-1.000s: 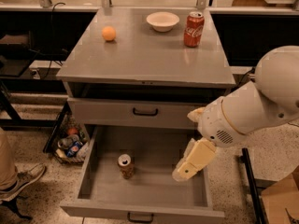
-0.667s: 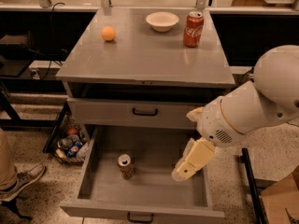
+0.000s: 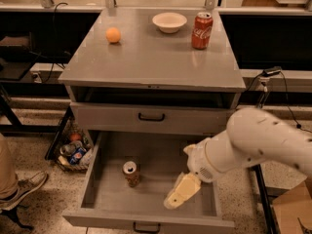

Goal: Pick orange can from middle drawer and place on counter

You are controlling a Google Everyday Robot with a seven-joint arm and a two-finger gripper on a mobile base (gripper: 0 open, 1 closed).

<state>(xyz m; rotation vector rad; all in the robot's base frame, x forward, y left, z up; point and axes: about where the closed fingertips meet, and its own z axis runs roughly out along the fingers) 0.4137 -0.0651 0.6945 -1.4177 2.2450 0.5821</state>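
Observation:
The orange can (image 3: pixel 130 173) stands upright on the floor of the open middle drawer (image 3: pixel 157 153), left of centre, its silver top showing. My gripper (image 3: pixel 179 193) hangs inside the drawer to the right of the can, pointing down and to the left, about a can's height away from it and not touching it. The white arm reaches in from the right. The grey counter (image 3: pixel 151 57) is the cabinet top above. The drawer above the open one is closed.
On the counter are a round orange ball (image 3: pixel 113 35), a white bowl (image 3: pixel 169 22) and a red Coca-Cola can (image 3: pixel 201 30). A bin of cans and bottles (image 3: pixel 73 150) sits left of the cabinet. A person's shoe (image 3: pixel 22 189) is at the lower left. A cardboard box (image 3: pixel 292 213) is at the lower right.
My gripper has moved down and to the left inside the drawer, closer to the orange can. The can and the things on the counter have not moved.

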